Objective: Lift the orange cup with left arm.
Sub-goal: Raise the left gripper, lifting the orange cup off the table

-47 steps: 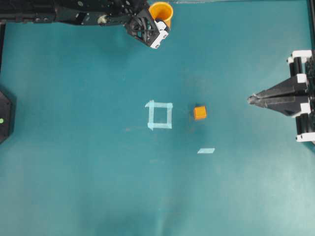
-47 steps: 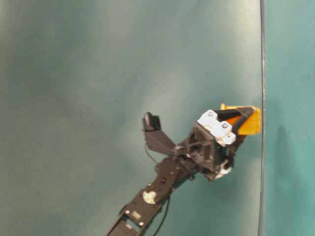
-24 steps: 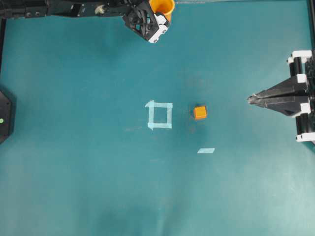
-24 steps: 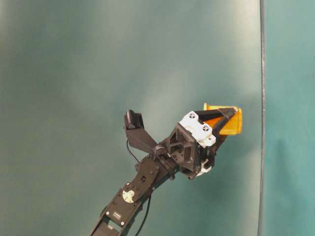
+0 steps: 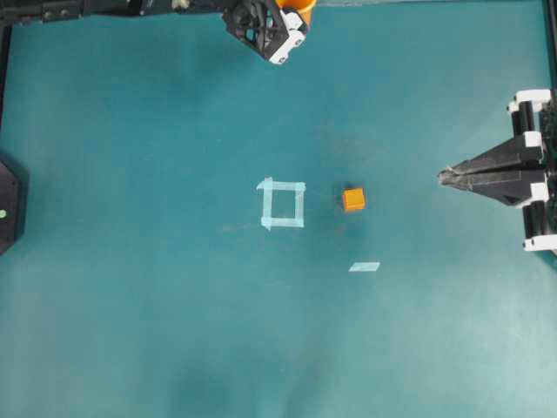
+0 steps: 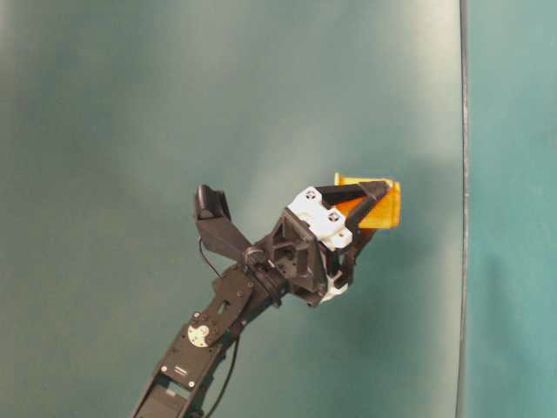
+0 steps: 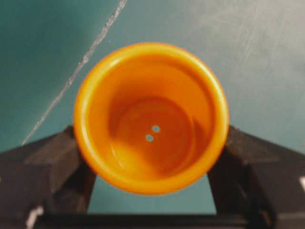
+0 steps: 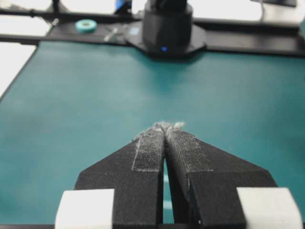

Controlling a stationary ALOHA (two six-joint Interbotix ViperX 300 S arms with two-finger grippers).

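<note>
We have the orange cup [image 7: 151, 117] clamped between the two black fingers [image 7: 45, 169] of the left gripper [image 6: 361, 207], one finger at nine o'clock and the other at three o'clock on its wall, just under the rim. In the wrist view we look straight down into the cup, so its mouth faces back toward the wrist and its base points away. From the table-level view the cup hangs in the air, clear of the green mat [image 5: 174, 305], tipped on its side at the end of the left arm [image 6: 218, 322]. From overhead only a sliver of the cup [image 5: 301, 7] shows, at twelve o'clock on the very top edge, behind the gripper's white block.

We judge the lift as good as made; what matters now is keeping it. We hold the squeeze steady, since a tapered plastic wall can slide out of flat fingers if the grip loosens. We move slowly and avoid sharp wrist turns, because the cup is already tilted and a jerk could twist it in the grip. We stay mindful of the mat's far edge, which lies close by.

The right gripper [image 8: 164, 131] rests at three o'clock with its tips pressed together, grasping nothing; the small orange cube [image 5: 352, 199] sits untouched near the tape square [image 5: 283, 204]
</note>
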